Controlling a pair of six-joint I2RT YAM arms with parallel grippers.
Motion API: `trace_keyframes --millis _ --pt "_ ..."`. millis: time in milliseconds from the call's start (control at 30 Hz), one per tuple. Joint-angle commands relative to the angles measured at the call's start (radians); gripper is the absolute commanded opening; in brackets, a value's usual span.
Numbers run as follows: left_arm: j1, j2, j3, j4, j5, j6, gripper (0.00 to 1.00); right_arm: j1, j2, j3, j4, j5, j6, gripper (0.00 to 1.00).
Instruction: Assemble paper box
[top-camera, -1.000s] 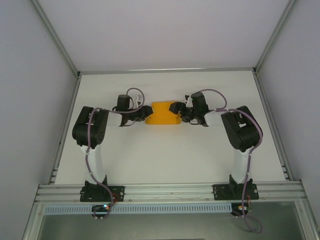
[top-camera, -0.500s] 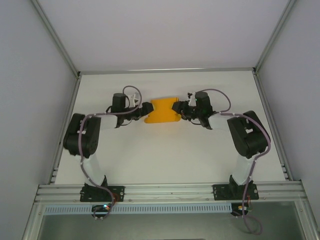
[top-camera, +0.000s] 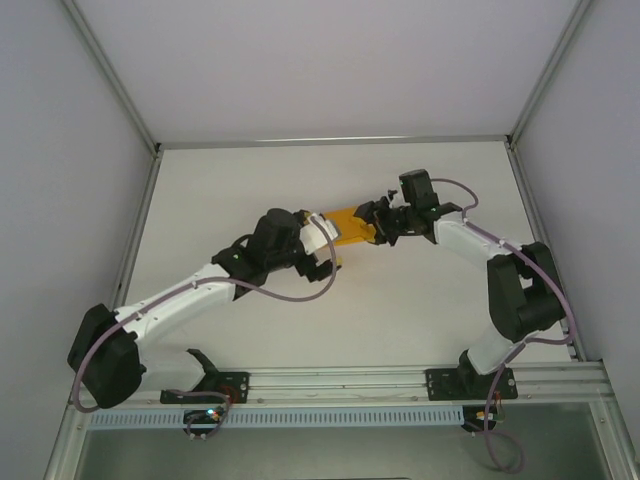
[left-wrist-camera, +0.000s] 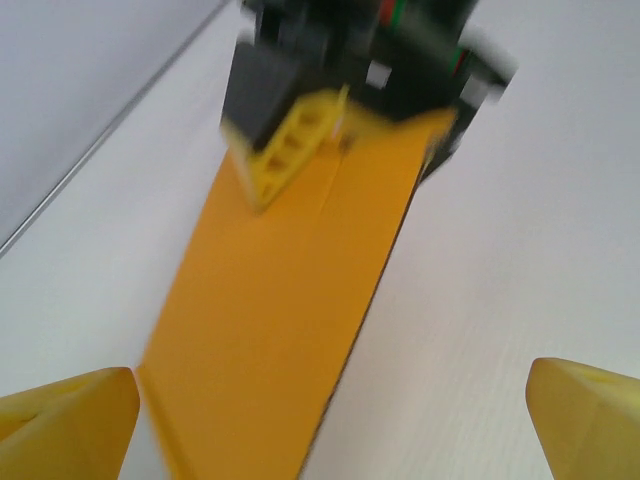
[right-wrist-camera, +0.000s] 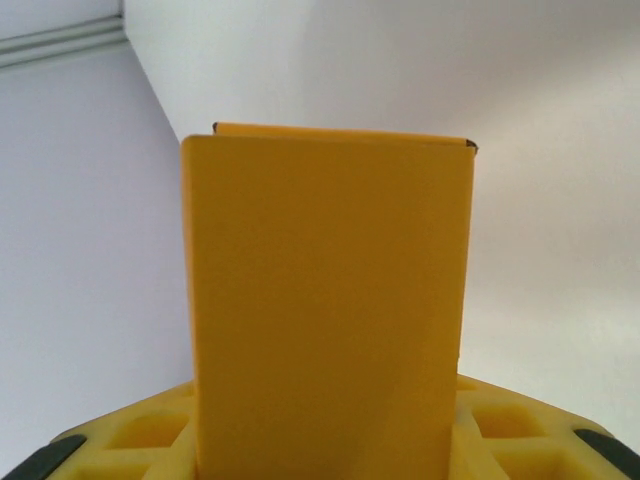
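While my right end effector (top-camera: 384, 222) pinches one end of the paper box (top-camera: 352, 227), held tilted in the air over the middle of the tabletop (top-camera: 420, 300), my left end effector (left-wrist-camera: 330, 415) gapes wide and empty astride its other end. I judge the left grip comes next: close squarely there.

White table (top-camera: 400, 310) inside grey walls (top-camera: 60, 150), aluminium rail (top-camera: 340, 380) along near edge
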Motion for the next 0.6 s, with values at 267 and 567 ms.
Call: trace_keyframes --millis 267,567 --pt "0.006 0.052 0.024 -0.121 -0.041 0.249 1.00 -0.016 -0.025 0.056 -0.221 -0.235 0.123 0.29" --pt "0.011 0.112 0.056 -0.110 -0.053 0.249 0.91 -0.016 -0.009 0.071 -0.258 -0.296 0.117 0.33"
